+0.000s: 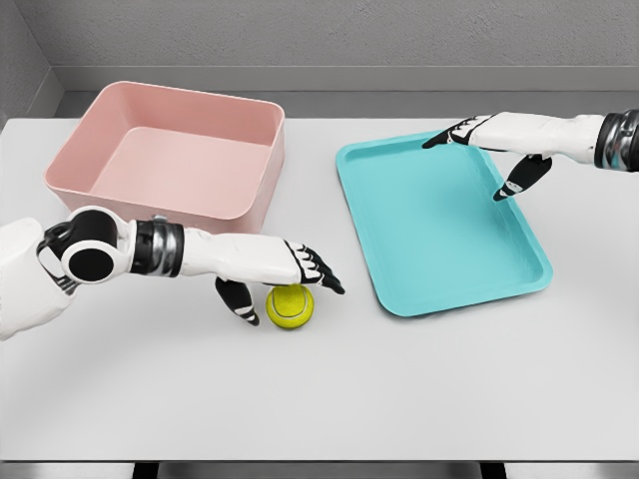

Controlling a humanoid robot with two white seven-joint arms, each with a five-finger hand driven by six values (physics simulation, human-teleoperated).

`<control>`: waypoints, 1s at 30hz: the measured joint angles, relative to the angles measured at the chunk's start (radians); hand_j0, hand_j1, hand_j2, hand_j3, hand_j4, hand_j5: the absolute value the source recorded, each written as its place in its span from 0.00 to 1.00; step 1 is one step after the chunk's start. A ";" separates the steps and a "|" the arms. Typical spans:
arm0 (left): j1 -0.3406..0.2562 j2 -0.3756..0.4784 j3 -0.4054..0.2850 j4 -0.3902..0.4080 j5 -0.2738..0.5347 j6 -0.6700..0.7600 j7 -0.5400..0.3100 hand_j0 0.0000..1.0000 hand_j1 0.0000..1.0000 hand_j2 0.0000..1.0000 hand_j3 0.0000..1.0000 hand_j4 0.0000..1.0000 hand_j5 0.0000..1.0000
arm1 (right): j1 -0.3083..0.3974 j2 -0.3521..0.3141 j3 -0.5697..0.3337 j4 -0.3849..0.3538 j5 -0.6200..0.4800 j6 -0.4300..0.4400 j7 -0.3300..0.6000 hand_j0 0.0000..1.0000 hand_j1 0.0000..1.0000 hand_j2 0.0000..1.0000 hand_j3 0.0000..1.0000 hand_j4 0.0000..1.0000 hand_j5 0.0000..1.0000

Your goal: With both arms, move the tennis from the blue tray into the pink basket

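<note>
The small yellow-green tennis ball sits on the white table, just under the fingers of the left hand, which arch loosely over it with the thumb beside it, not closed on it. Behind those fingers stands the square pink plastic basket. Over the far edge of the flat turquoise-blue tray, the right hand hovers, its fingers spread and empty.

A single head camera looks down and forward at the white surface from moderately close, facing the grey back wall at 12 o'clock. The near edge runs along 6 o'clock, both arms entering from 9 and 3; its exact height is hard to judge.
</note>
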 measured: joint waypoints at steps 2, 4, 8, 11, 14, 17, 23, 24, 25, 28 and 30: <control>0.002 0.000 0.000 0.001 -0.002 0.000 0.000 1.00 1.00 1.00 1.00 1.00 1.00 | 0.000 0.000 0.001 0.000 0.000 0.000 0.000 1.00 1.00 1.00 1.00 1.00 1.00; 0.000 -0.001 0.000 0.009 -0.006 0.000 0.000 1.00 1.00 1.00 1.00 1.00 1.00 | 0.000 0.000 0.001 0.000 0.000 0.000 0.000 1.00 1.00 1.00 1.00 1.00 1.00; 0.000 -0.004 0.001 0.025 -0.014 0.000 0.000 1.00 1.00 1.00 1.00 1.00 1.00 | 0.000 -0.005 0.002 0.000 -0.001 0.000 0.000 1.00 1.00 1.00 1.00 1.00 1.00; 0.003 -0.011 0.000 0.027 -0.017 0.000 0.000 1.00 1.00 1.00 1.00 1.00 1.00 | 0.000 -0.009 0.001 0.000 0.000 0.000 0.000 1.00 1.00 1.00 1.00 1.00 1.00; 0.009 -0.014 0.001 0.021 -0.017 -0.004 0.000 1.00 1.00 1.00 1.00 1.00 1.00 | 0.000 -0.011 0.000 0.000 0.000 0.000 0.000 1.00 1.00 1.00 1.00 1.00 1.00; 0.009 -0.015 0.002 0.012 -0.016 -0.007 0.000 1.00 1.00 1.00 1.00 1.00 1.00 | 0.000 -0.012 -0.001 0.000 0.000 0.000 0.000 1.00 1.00 1.00 1.00 1.00 1.00; 0.011 -0.016 0.001 0.010 -0.016 -0.009 0.000 1.00 1.00 1.00 1.00 1.00 1.00 | 0.000 -0.012 -0.001 0.000 0.000 0.000 0.000 1.00 1.00 1.00 1.00 1.00 1.00; 0.020 -0.016 0.001 0.011 -0.017 -0.009 0.000 1.00 1.00 1.00 1.00 1.00 1.00 | 0.000 -0.011 -0.001 0.000 0.000 0.000 0.000 1.00 1.00 1.00 1.00 1.00 1.00; 0.023 -0.016 0.001 0.012 -0.017 -0.009 0.000 1.00 1.00 1.00 1.00 1.00 1.00 | 0.000 -0.011 -0.001 0.000 0.000 0.000 0.000 1.00 1.00 1.00 1.00 1.00 1.00; 0.025 -0.016 0.000 0.014 -0.019 -0.009 0.000 1.00 1.00 1.00 1.00 1.00 1.00 | 0.000 -0.011 0.000 0.000 0.000 0.000 0.000 1.00 1.00 1.00 1.00 1.00 1.00; 0.026 -0.016 0.000 0.016 -0.019 -0.008 0.000 1.00 1.00 1.00 1.00 1.00 1.00 | 0.000 -0.011 0.000 0.000 0.000 0.000 0.000 1.00 1.00 1.00 1.00 1.00 1.00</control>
